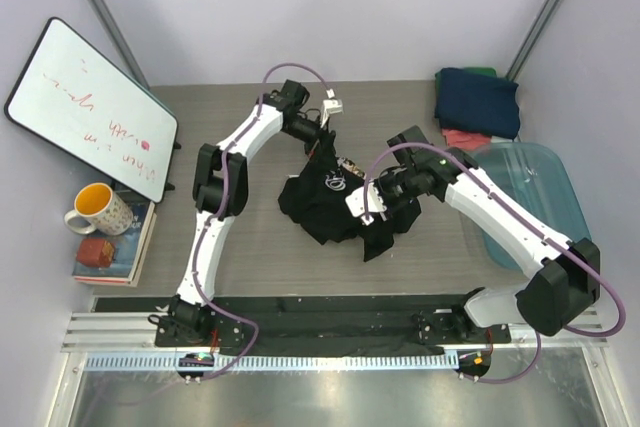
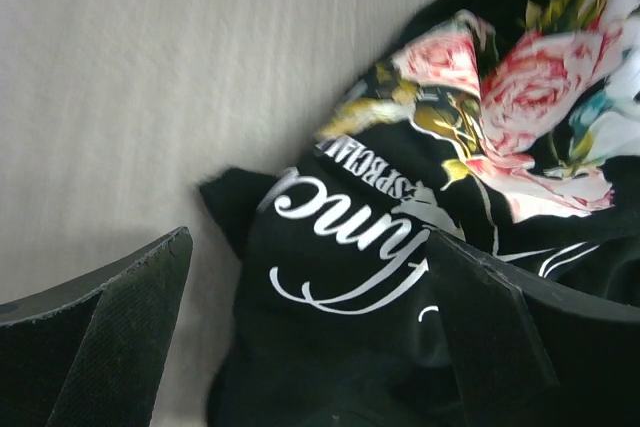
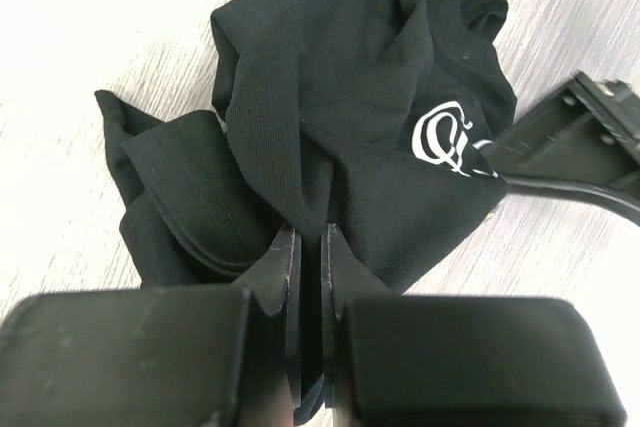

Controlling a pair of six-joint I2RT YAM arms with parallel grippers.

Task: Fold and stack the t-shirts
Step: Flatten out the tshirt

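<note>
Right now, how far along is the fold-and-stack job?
Looks done: a folded navy cloth t-shirt lies on a coral-red cloth t-shirt at the far right corner, a green cloth edge behind them. In hand: the black rose-print cloth t-shirt, crumpled mid-table, pinched by the shut right claw; the open left claw is at its printed edge. Left: flatten, fold and stack it.

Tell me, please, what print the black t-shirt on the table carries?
Pink roses and white script lettering on the black t-shirt, clearest in the left wrist view.

Black t-shirt [image 3: 340, 97] with pink roses, white lettering; navy t-shirt [image 1: 478, 99]
</note>
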